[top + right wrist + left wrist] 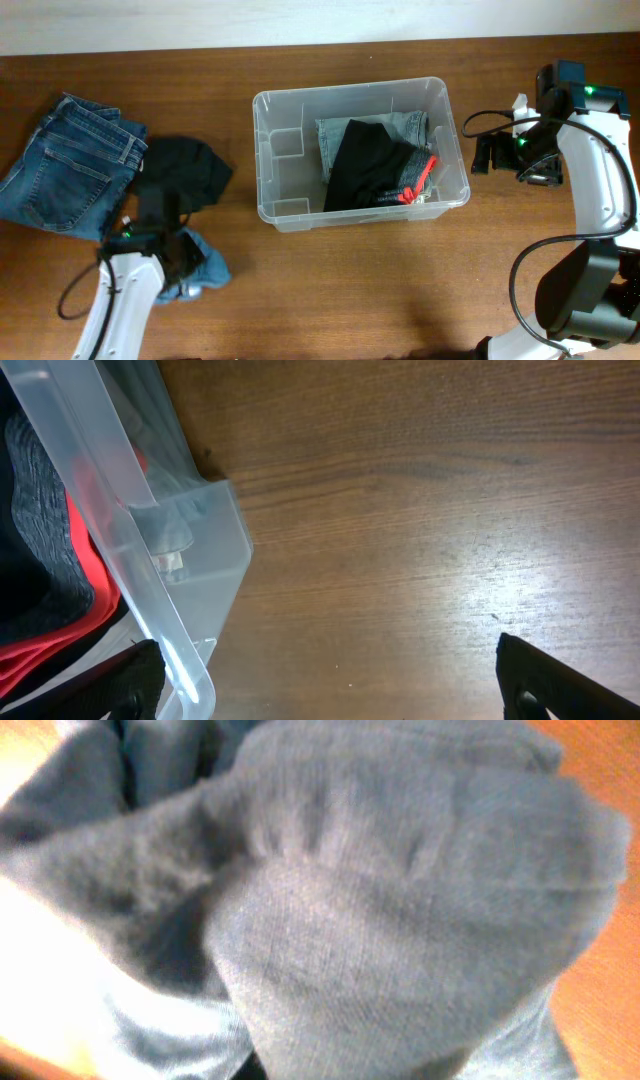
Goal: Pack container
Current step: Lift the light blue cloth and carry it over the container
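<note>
**Left gripper on the blue cloth**

The container (262, 150) sits mid-table with clothes inside. Your left gripper (175, 255), at 8 o'clock from it, is down on a blue cloth (210, 270). It grips the cloth. Your right gripper (485, 152), at 3 o'clock, is spread wide and holds nothing.

Clear, colourless container (285, 175). Inside it: black garment (365, 165) with red trim (424, 182) at 4 o'clock, and faded pale-blue denim (395, 125) at 12. Brown wood-grain table (350, 290). At 9 o'clock: mid-blue jeans (70, 165), black cloth (190, 165). At 8 o'clock: light-blue cloth (205, 270).
</note>
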`<state>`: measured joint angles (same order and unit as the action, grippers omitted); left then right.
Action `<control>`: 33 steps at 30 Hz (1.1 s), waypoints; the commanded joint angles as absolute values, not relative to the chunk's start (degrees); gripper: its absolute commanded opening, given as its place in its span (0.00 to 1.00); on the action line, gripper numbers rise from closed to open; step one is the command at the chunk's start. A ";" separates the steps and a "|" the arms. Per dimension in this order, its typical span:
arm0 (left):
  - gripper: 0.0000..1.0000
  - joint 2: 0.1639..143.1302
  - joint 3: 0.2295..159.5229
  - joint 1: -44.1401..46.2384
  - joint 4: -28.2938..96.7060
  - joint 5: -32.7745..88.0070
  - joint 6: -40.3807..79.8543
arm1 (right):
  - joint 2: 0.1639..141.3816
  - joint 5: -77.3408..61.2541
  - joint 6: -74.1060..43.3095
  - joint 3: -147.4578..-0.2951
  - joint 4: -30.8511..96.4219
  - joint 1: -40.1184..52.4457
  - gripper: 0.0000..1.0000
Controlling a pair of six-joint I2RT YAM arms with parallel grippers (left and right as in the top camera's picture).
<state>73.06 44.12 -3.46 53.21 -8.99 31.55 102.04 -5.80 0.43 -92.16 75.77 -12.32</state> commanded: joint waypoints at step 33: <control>0.01 92.58 82.37 30.50 43.42 -13.63 20.67 | 100.97 -5.32 0.38 -93.08 75.77 -12.01 0.98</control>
<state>90.48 81.23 28.71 43.09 -2.74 21.96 102.04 -5.80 0.40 -92.16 75.79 -12.32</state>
